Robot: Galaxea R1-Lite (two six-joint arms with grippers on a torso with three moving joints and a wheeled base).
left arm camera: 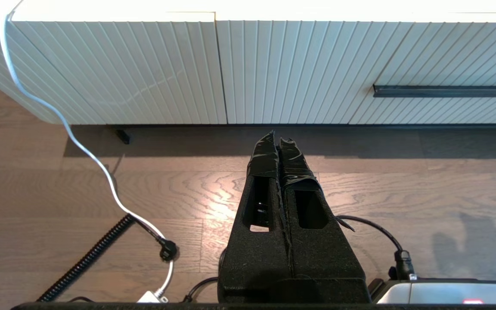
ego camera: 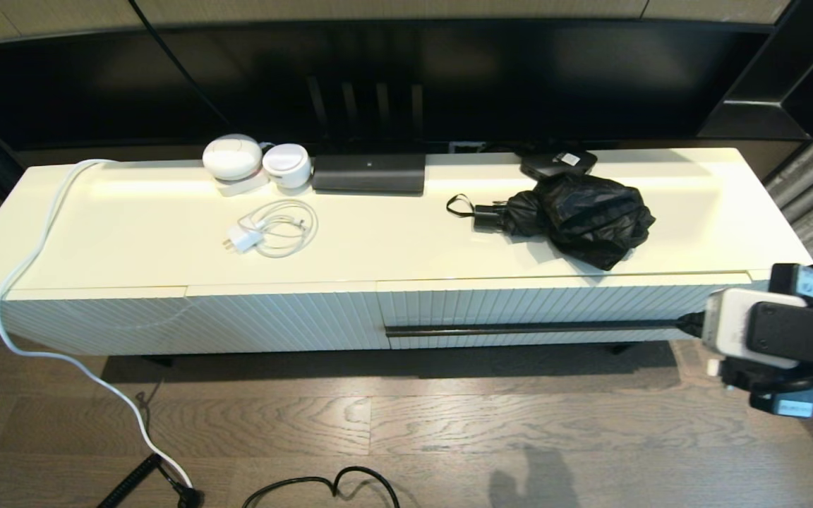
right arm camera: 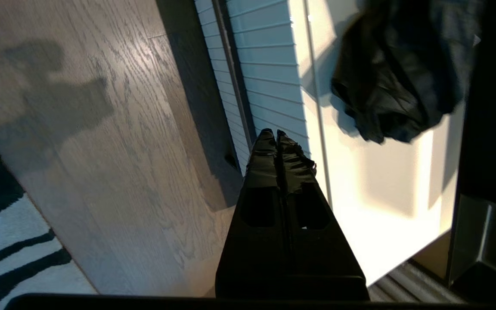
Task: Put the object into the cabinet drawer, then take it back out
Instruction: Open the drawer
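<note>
The black folding umbrella (ego camera: pixel 583 215) lies on the right part of the cabinet top, its handle and wrist loop (ego camera: pixel 457 205) pointing left; the right wrist view shows its bunchy fabric (right arm camera: pixel 398 86). Below it the ribbed cream drawer (ego camera: pixel 519 305) is closed, with its thin black bar handle (ego camera: pixel 533 328) running along the front. My right gripper (ego camera: pixel 692 323) is at the handle's right end, shut with nothing between its fingers (right arm camera: pixel 274 133). My left gripper (left arm camera: pixel 277 137) is shut and empty, low over the floor before the left ribbed panel (left arm camera: pixel 144 64); it is out of the head view.
On the top stand two white round devices (ego camera: pixel 233 159), a long black device (ego camera: pixel 369 173), a coiled white charger (ego camera: pixel 272 229) and a flat black box with a label (ego camera: pixel 558 162). A white cable (ego camera: pixel 39 247) drapes to the floor. A striped rug (right arm camera: pixel 7 241) lies nearby.
</note>
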